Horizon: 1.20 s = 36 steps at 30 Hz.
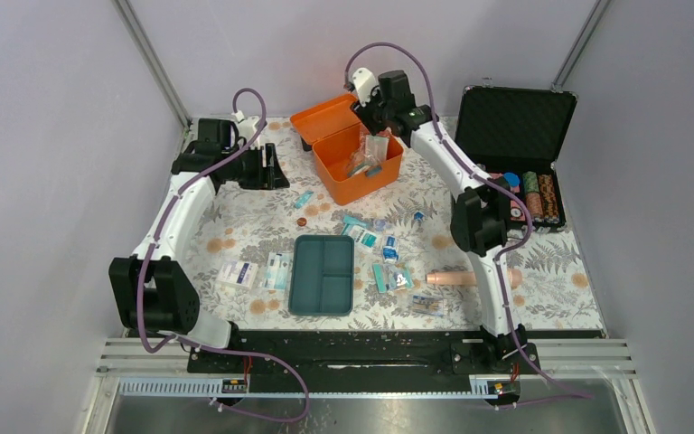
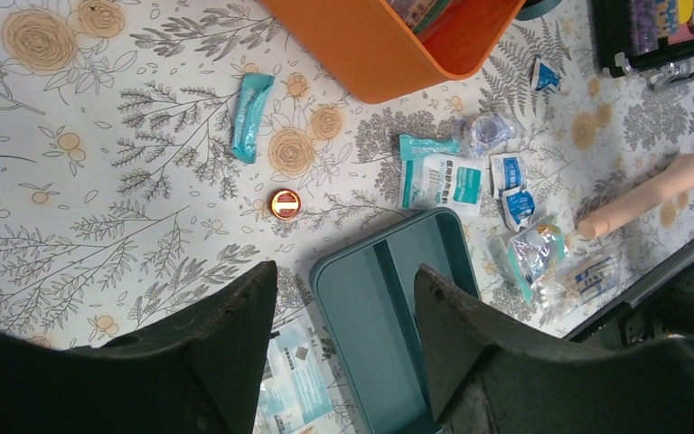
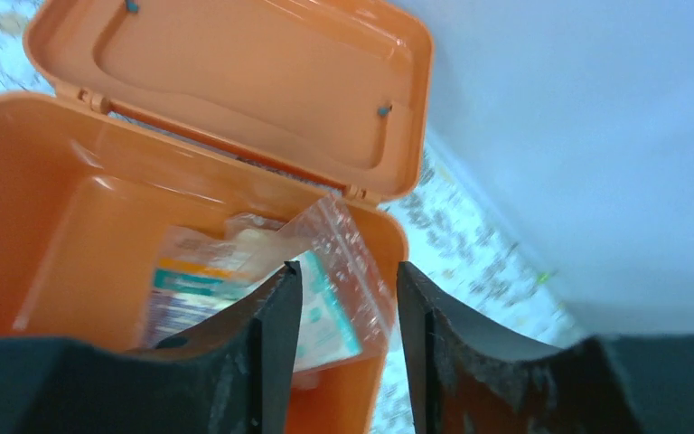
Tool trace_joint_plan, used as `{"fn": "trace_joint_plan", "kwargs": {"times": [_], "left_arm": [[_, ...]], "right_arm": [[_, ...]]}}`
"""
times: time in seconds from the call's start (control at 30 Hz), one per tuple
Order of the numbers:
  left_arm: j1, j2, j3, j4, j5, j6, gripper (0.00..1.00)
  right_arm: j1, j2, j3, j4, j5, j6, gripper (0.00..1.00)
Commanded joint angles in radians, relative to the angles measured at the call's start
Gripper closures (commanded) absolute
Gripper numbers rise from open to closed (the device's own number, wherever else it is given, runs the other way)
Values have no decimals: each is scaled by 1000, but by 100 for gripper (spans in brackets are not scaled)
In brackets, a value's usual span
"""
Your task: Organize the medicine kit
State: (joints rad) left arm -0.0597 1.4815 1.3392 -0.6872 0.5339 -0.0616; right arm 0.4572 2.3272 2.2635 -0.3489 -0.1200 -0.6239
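Jaws of right gripper (image 3: 348,271) apart, clamping nothing | straight below: clear zip bag (image 3: 343,240), long axis near upright, inside open orange box (image 3: 45,181) | loose packets (image 1: 375,240) lie nearward, between box and teal tray (image 1: 307,303) | left gripper (image 2: 345,271) also apart, judged nearer the tray
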Motion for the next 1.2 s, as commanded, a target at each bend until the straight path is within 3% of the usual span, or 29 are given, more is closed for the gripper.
{"fn": "trace_joint_plan", "kwargs": {"times": [0.0,0.07,0.17,0.23,0.37,0.7,1.17], "left_arm": [[3,-28,-5,22,-44,-11,43],[3,-27,-3,22,-48,-14,43],[3,-25,1,21,-50,-14,43],[3,-24,3,15,-55,-11,43],[3,-29,5,-7,-66,7,43],[11,-15,42,-83,-94,48,42],[29,2,83,-177,-134,119,42]], "right_arm": [[-16,-106,-65,-29,108,513,54],[-20,-126,-114,-56,115,693,57],[-16,-134,-155,-73,155,820,45],[-15,-129,-153,-73,161,826,41],[-21,-112,-120,-76,233,822,43],[-46,-5,-63,-39,128,821,32],[-39,143,43,32,89,779,27]]}}
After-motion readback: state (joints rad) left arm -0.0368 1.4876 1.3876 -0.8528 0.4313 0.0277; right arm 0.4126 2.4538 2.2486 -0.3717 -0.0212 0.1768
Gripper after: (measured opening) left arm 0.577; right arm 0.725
